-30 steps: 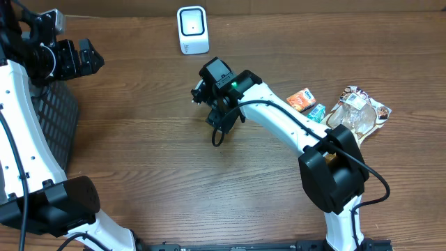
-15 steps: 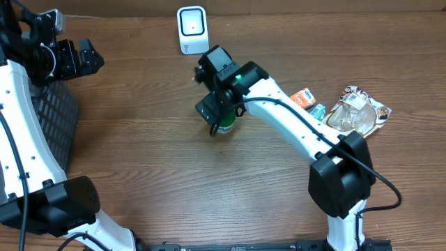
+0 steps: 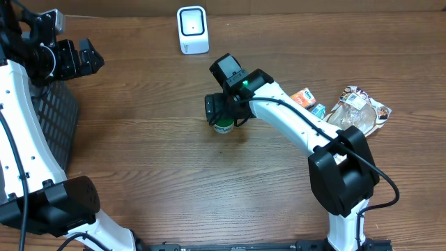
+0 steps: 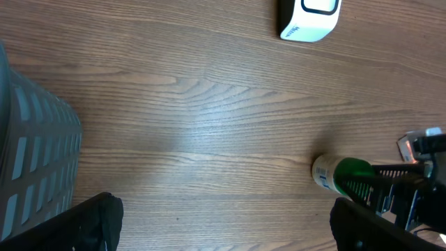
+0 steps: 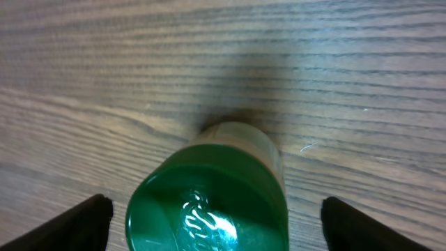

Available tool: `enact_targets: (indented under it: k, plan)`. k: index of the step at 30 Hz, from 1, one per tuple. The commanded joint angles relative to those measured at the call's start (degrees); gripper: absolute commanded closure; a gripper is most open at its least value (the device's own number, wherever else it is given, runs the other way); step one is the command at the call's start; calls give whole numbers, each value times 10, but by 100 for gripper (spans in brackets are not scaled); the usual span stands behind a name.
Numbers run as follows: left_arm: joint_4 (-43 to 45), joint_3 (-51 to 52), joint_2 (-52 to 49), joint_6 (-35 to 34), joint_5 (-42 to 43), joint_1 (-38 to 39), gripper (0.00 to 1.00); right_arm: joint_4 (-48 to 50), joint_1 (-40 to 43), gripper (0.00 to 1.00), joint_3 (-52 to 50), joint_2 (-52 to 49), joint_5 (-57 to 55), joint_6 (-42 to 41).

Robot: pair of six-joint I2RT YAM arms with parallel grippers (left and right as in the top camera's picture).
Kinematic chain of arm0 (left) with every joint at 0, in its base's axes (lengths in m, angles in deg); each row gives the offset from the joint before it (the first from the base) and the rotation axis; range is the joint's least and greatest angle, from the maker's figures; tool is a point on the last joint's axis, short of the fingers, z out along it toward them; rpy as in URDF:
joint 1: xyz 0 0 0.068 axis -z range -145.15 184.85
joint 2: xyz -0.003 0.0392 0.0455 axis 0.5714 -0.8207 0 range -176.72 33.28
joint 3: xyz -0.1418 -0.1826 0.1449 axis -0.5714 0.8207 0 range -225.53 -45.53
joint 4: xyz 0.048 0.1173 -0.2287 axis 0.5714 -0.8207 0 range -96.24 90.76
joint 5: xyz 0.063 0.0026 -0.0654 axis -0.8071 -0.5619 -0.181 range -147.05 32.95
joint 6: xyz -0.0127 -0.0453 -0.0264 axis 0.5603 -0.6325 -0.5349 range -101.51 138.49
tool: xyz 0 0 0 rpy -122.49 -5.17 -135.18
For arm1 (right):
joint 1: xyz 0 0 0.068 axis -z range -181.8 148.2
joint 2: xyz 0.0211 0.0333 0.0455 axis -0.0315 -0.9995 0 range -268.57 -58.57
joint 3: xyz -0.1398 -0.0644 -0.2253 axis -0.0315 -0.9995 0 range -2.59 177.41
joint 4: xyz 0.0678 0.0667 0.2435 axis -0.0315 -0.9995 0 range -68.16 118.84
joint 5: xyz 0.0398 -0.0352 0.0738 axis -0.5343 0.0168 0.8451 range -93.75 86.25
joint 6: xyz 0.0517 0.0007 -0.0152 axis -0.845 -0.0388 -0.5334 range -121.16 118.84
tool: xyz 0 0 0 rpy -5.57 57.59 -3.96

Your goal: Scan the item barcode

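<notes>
Green-capped bottle (image 5: 209, 188) between wide-spread right tool (image 5: 212, 213) fingers (image 5: 73, 224), touching neither.

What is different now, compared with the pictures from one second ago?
The right claw moved slightly to the right and opened wider around the green-capped bottle, which still rests on the table between its jaws. The left claw, scanner, basket and snack packets stayed as they were.
</notes>
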Motion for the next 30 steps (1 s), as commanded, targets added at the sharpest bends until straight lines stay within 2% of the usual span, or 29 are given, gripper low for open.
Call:
enact_targets:
  k: [1, 7, 10, 19, 22, 27, 30]
  plan:
    - [-1, -12, 11, 11, 0, -2, 0, 5, -1, 15, -7, 13, 3, 23]
    - [-1, -12, 11, 11, 0, -2, 1, 4, -1, 30, -7, 13, 3, 97]
    - [-1, -12, 11, 11, 0, -2, 1, 4, -1, 41, -6, 14, 3, 125]
    - [-1, -12, 11, 11, 0, -2, 0, -33, 6, 49, 34, 33, 32, 162]
    - [-1, -12, 11, 11, 0, -2, 1, -40, 7, 54, 51, 49, 115, 203]
    - [-1, -12, 11, 11, 0, -2, 0, -41, 29, 54, 68, 91, 346, 305]
    - [-1, -12, 11, 11, 0, -2, 0, -36, 57, 54, 72, 120, 464, 317]
